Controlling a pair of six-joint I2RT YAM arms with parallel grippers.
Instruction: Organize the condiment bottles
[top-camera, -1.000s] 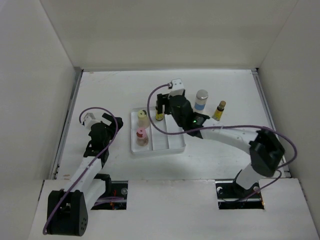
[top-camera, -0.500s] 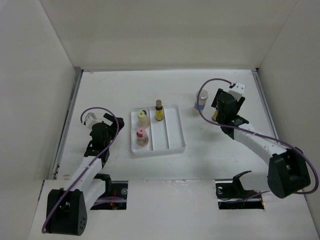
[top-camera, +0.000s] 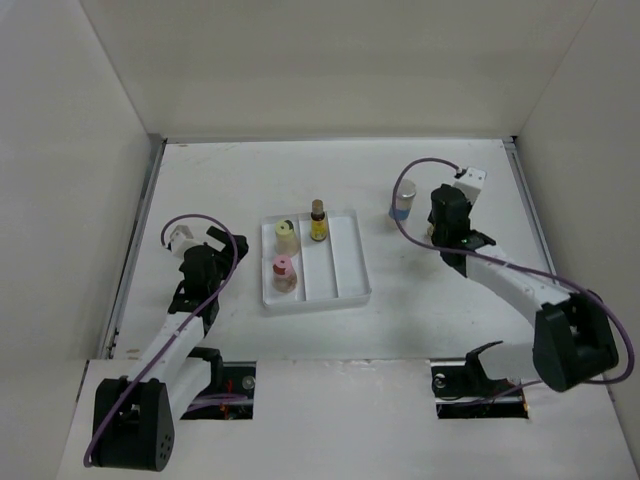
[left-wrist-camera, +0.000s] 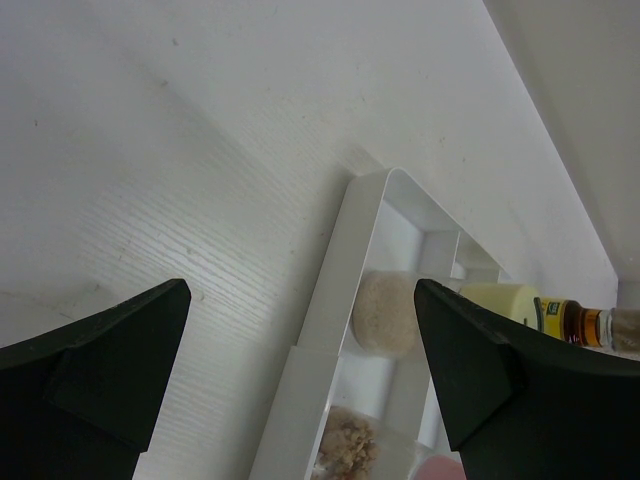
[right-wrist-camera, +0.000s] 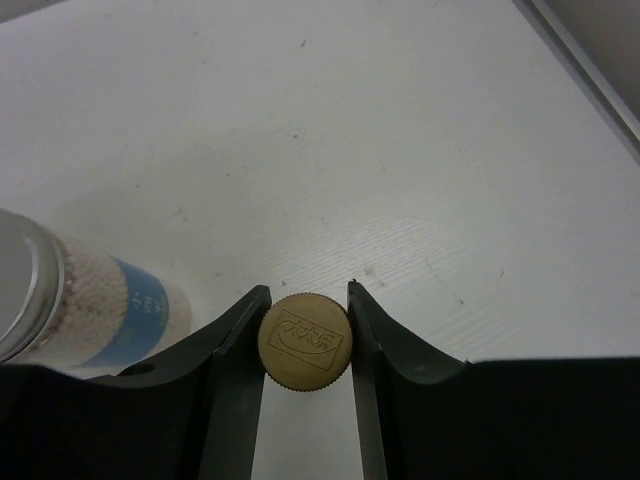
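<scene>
Gold-capped, one amber bottle is standing on the tabletop between the fingers of our right pincer, which are pressing its cap from both sides. We are seeing the blue-labelled jar standing just beside it. Our left pincer is hanging wide apart near the white tray, which is holding the other amber bottle, the yellowish-topped cream bottle and the pink-topped cream bottle.

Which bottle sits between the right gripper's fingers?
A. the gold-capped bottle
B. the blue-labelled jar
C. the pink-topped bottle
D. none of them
A: the right wrist view shows the right gripper closed on the gold-capped bottle, with the jar standing free beside it.
</scene>
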